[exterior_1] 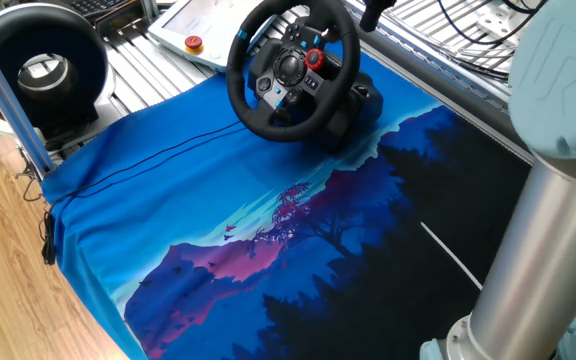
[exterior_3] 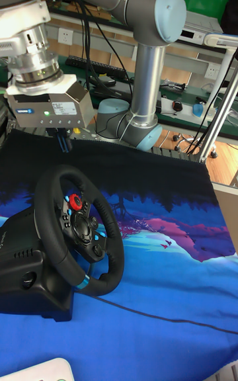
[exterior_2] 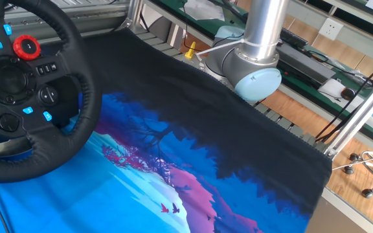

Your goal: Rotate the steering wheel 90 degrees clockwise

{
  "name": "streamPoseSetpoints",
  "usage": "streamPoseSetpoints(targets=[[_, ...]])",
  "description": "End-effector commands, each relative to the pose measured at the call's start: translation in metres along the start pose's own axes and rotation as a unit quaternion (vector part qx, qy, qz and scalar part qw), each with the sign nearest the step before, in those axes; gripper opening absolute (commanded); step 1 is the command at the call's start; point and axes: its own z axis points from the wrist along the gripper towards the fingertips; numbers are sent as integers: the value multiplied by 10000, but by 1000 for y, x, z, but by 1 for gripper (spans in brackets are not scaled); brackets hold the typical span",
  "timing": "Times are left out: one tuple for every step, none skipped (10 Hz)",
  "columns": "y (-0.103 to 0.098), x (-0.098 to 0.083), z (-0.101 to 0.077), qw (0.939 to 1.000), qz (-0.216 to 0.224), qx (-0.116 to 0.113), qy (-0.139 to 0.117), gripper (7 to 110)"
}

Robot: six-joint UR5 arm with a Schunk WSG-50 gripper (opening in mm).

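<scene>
The steering wheel point(exterior_1: 293, 70) stands upright at the back of the blue cloth, black, with blue buttons and a red dial point(exterior_3: 75, 201) on its hub. Its light-blue stripe point(exterior_3: 82, 280) sits at the bottom of the rim in the tall fixed view. In the other fixed view the steering wheel point(exterior_2: 76, 77) fills the left edge. My gripper point(exterior_3: 63, 141) hangs just above and behind the top of the rim, not touching it. Its dark fingers point down and look close together; their gap is not clear. Only a dark tip of the gripper point(exterior_1: 373, 10) shows in one fixed view.
A black ring-shaped fan-like device point(exterior_1: 43, 70) stands at the back left, off the cloth. A white panel with a red button point(exterior_1: 195, 43) lies behind the wheel. The arm's column point(exterior_1: 543, 230) and base point(exterior_2: 258, 71) stand at the table's edge, beside metal frame posts point(exterior_2: 361, 110).
</scene>
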Motion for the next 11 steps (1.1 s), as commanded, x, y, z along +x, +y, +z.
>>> streamPoseSetpoints(targets=[[-5, -10, -1, 9990, 384, 98, -195, 7], [-5, -10, -1, 9991, 377, 101, -188, 7], [-4, -3, -1, 9995, 302, 80, -61, 7], [-2, 5, -1, 9997, 210, 37, 99, 7], [3, 11, -1, 9997, 108, -47, 224, 7], [7, 16, -2, 9994, 19, -127, 320, 7], [7, 15, -7, 9988, -87, -253, 406, 7], [1, 7, -11, 9984, -152, -283, 464, 7], [-2, -2, -7, 9985, -158, -225, 467, 7], [-1, -9, -3, 9986, -179, -197, 456, 7], [0, -14, -1, 9987, -208, -173, 438, 7]])
